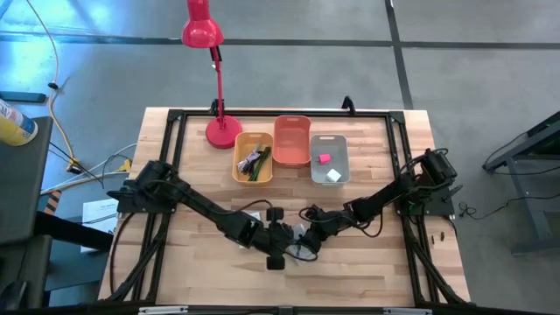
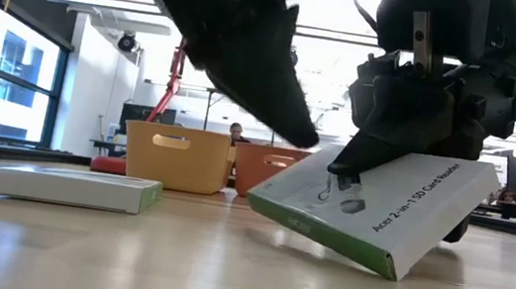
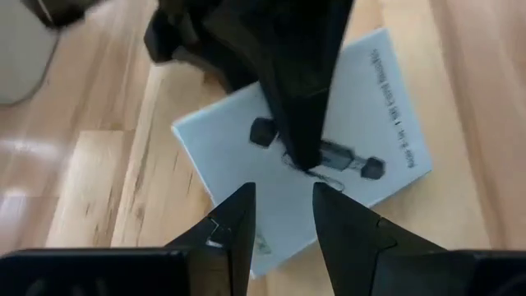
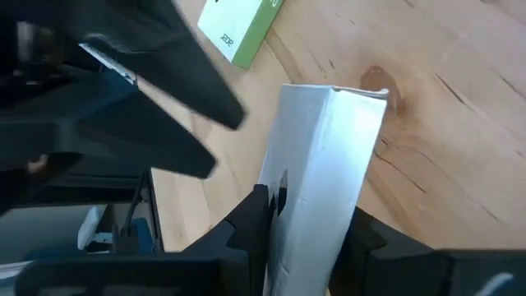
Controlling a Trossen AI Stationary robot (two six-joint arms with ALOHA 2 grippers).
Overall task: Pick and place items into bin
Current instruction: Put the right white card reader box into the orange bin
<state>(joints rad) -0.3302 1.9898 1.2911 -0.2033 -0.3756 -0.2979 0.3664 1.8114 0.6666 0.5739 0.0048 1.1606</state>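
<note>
The tilted white box (image 2: 378, 215) reads roughly "Acer 2-in-1 SD Card Reader" along its face.

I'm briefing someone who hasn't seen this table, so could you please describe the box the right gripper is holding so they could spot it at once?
Start from the three bins at the table's far edge, then come to the near middle, where the two arms meet. There the right gripper clamps a flat white box with a green edge, tilted with one edge on the wood. Its twin lies flat and untouched nearby.
</note>
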